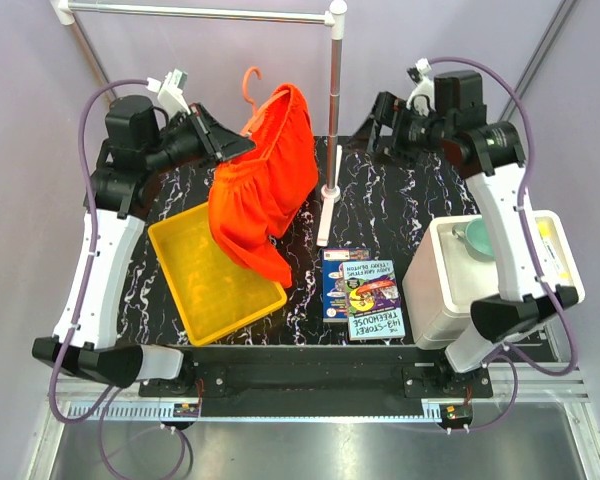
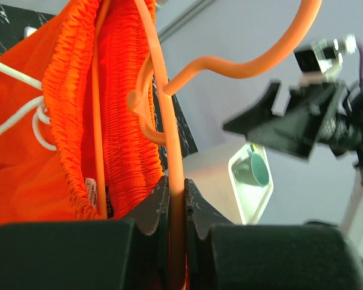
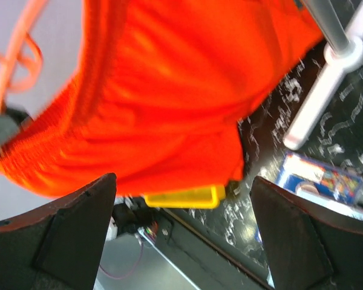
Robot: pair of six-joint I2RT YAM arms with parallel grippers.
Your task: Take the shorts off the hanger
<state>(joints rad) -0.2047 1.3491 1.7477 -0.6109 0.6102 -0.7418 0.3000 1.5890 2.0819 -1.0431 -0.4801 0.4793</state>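
The orange-red shorts point(image 1: 265, 190) hang from the thin orange hanger point(image 1: 250, 85) held in the air over the yellow tray, their lower end drooping toward it. My left gripper point(image 1: 242, 148) is shut on the hanger's side bar; in the left wrist view the bar point(image 2: 175, 151) runs straight between the closed fingertips of the gripper point(image 2: 176, 184), with the shorts' elastic waistband point(image 2: 118, 121) just left of it. My right gripper point(image 1: 380, 125) stands open to the right of the shorts, apart from them. The right wrist view shows the shorts point(image 3: 169, 90) ahead of its wide-open gripper point(image 3: 183, 178).
A yellow tray point(image 1: 210, 270) lies under the shorts. A grey rail stand point(image 1: 333, 100) rises just right of them, its foot point(image 1: 325, 215) on the black marbled table. A book point(image 1: 362, 293) lies front centre. A white box point(image 1: 445, 285) holding a teal cup point(image 1: 478, 238) sits at the right.
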